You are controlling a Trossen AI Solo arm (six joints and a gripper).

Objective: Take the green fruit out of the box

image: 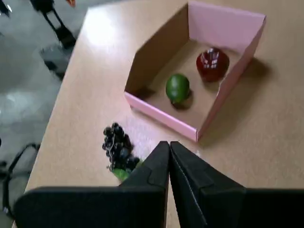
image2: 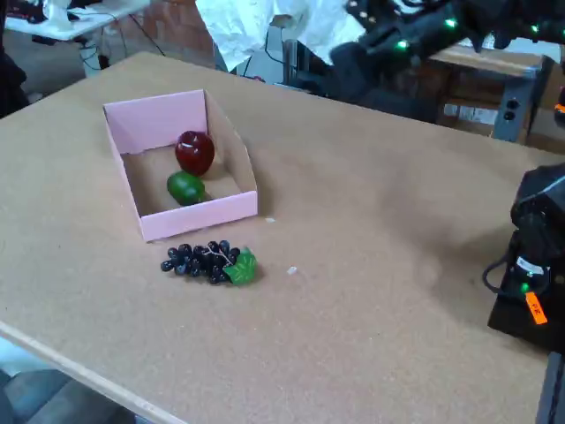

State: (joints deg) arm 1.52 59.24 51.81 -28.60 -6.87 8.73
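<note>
The green fruit (image: 177, 88) (image2: 185, 187) lies on the tan floor of the pink box (image: 161, 115) (image2: 199, 215), close to its near wall. It is glossy and oval. In the wrist view my gripper (image: 169, 145) hovers above the table in front of the box, well short of the fruit. Its two black fingers are pressed together with nothing between them. In the fixed view the arm (image2: 397, 44) is a dark blur with green lights at the top right, far from the box.
A red apple (image: 212, 63) (image2: 195, 152) sits in the box just behind the fruit. A dark grape bunch (image: 118, 147) (image2: 201, 261) with a green leaf lies on the table outside the box. The table edge (image: 61, 90) runs along the left. A black base (image2: 538, 265) stands at the right.
</note>
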